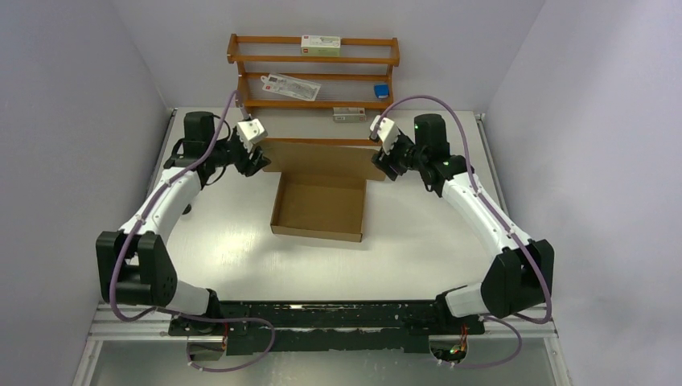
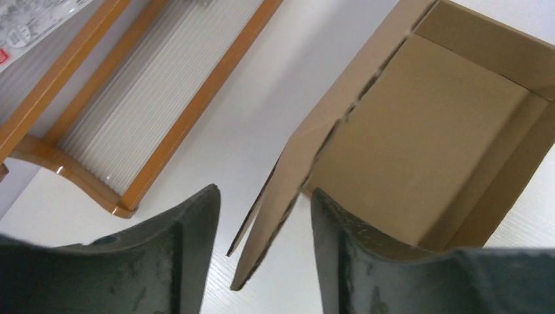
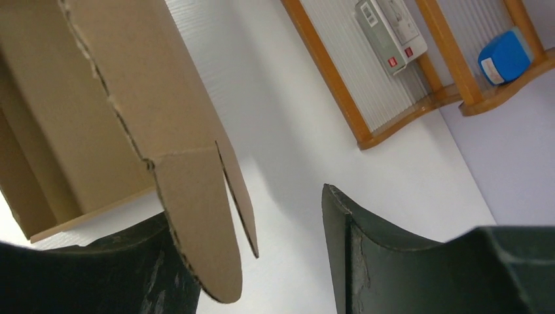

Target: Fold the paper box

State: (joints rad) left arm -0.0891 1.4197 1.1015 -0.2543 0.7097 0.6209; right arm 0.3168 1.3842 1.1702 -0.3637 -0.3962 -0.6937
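Observation:
The brown cardboard paper box sits mid-table as an open shallow tray, its lid panel raised at the far side. My left gripper is at the lid's left corner, jaws open, with the lid's side flap between the fingers and not pinched. My right gripper is at the lid's right corner, jaws open, with the rounded lid flap beside the left finger. The tray's inside shows in the left wrist view.
A wooden rack stands at the back wall with small packets and a blue item. It also shows in the wrist views. White tabletop surrounds the box; grey walls enclose the sides.

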